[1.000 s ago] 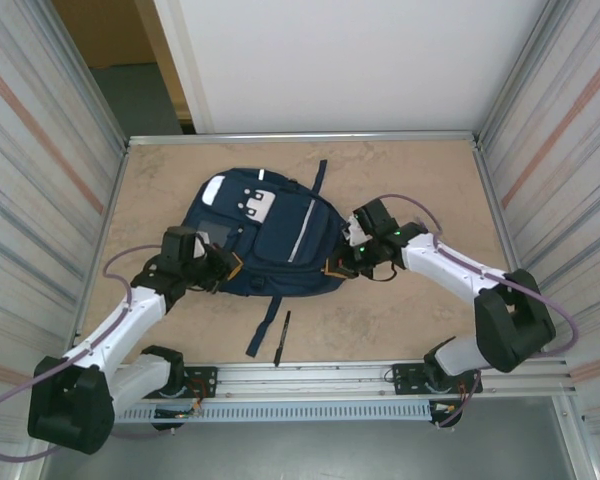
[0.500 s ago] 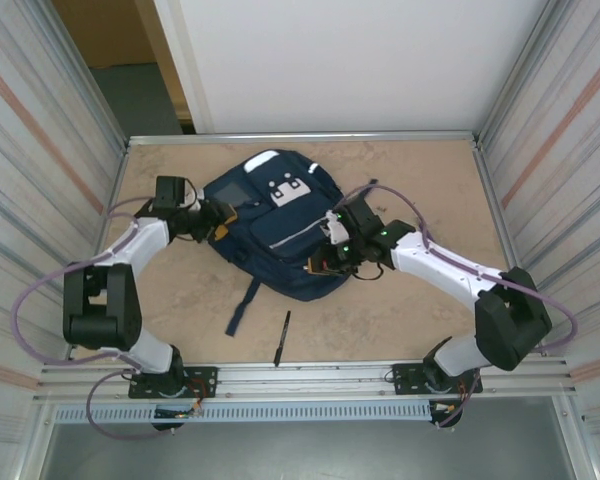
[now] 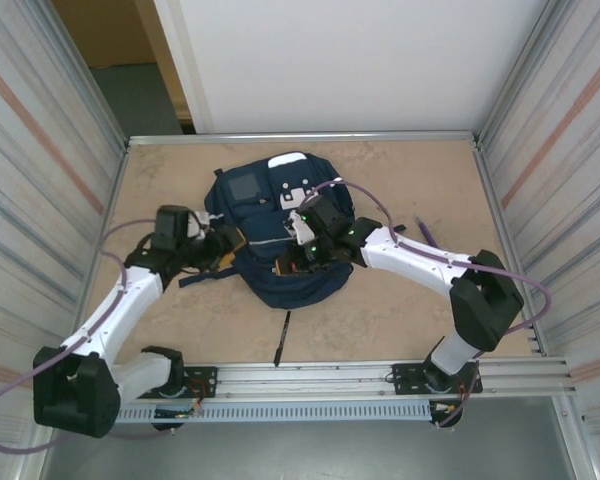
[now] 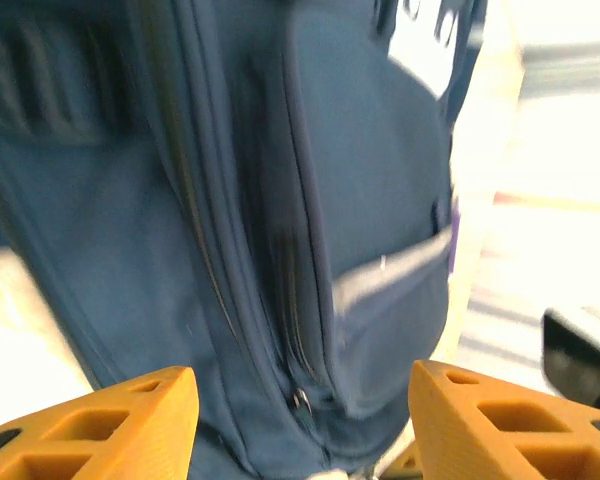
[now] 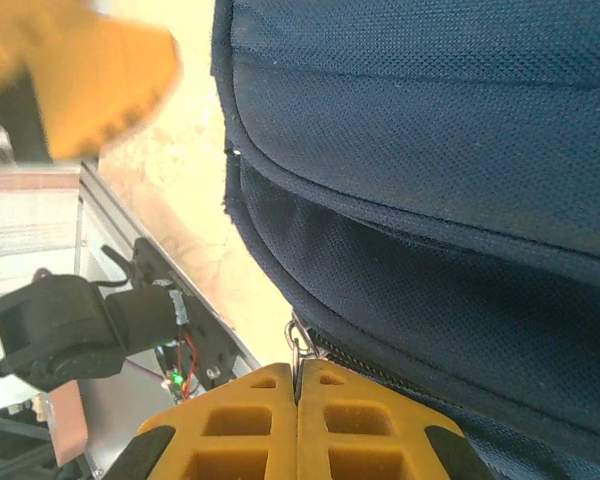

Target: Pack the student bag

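The student bag (image 3: 265, 215), navy with white patches, lies mid-table with its top toward the arms. My right gripper (image 3: 288, 262) is over the bag's near half. In the right wrist view that gripper (image 5: 298, 385) is shut on a small metal zipper pull (image 5: 298, 345) at the bag's seam (image 5: 430, 150). My left gripper (image 3: 232, 250) sits at the bag's left side. In the left wrist view it (image 4: 300, 420) is open, its orange fingers (image 4: 130, 420) standing apart either side of the bag (image 4: 360, 200), with another zipper pull (image 4: 302, 400) between them, untouched.
A black pen (image 3: 282, 340) lies on the table near the front rail, just below the bag. A thin purple item (image 3: 427, 232) lies right of the bag beside the right arm. A dark strap (image 3: 200, 275) trails off the bag's left side. Metal walls border the table.
The left gripper has opened and let go of the bag. The bag has turned and shifted across the table. The right gripper stayed shut on the zipper pull and moved left.
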Robot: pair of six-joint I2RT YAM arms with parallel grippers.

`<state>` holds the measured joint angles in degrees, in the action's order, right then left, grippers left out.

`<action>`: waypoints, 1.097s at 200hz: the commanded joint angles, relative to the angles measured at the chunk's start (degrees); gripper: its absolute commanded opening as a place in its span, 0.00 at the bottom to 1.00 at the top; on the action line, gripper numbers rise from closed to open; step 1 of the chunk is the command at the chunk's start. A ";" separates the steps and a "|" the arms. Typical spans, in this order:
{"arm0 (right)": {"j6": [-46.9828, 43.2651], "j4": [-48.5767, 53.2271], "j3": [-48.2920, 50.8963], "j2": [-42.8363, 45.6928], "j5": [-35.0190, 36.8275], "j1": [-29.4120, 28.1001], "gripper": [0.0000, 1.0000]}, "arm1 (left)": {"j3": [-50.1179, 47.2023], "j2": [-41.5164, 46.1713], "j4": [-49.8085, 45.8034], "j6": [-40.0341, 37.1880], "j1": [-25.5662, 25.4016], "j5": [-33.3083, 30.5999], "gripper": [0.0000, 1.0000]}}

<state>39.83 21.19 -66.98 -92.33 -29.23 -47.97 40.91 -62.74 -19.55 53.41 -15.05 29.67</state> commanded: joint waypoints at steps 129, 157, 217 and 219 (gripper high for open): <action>-9.30 21.96 2.95 6.60 24.56 -2.14 0.00 | 9.41 -12.09 -5.43 -10.58 3.08 -0.45 0.00; -10.44 21.94 3.97 8.39 25.47 1.31 0.00 | 9.50 -17.06 -4.00 -13.20 14.17 4.51 0.01; -9.57 17.79 -10.67 -1.12 14.66 -2.44 0.00 | 21.46 -28.38 -7.95 -13.89 19.24 5.43 0.44; -9.70 17.89 -11.36 -1.67 14.41 -2.67 0.00 | 21.07 -27.61 -8.02 -13.82 19.02 4.59 0.45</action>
<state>31.57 34.76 -71.53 -89.52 -9.98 -47.48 60.60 -94.24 -28.71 39.09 3.60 39.81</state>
